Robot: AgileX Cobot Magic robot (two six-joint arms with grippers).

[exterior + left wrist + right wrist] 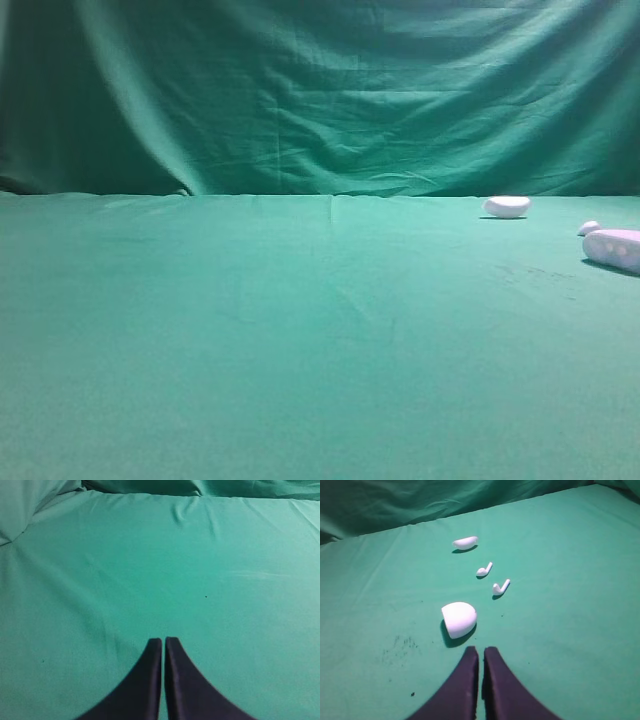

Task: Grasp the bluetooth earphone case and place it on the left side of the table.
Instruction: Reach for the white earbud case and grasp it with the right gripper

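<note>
The desk (300, 380) was viewed by the exterior high camera from low in front, facing the green backdrop (320, 90). Each wrist camera was aimed forward and down, close over its closed pincer, left (163, 641) and right (481, 651). The bluetooth earphone case (459, 619), near the right wrist camera, was shared with the exterior view's right edge.

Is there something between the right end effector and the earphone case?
No, nothing visible. In the right wrist view the case lies on the cloth just ahead of the shut right end effector, slightly to its left, with only bare cloth between them.
</note>
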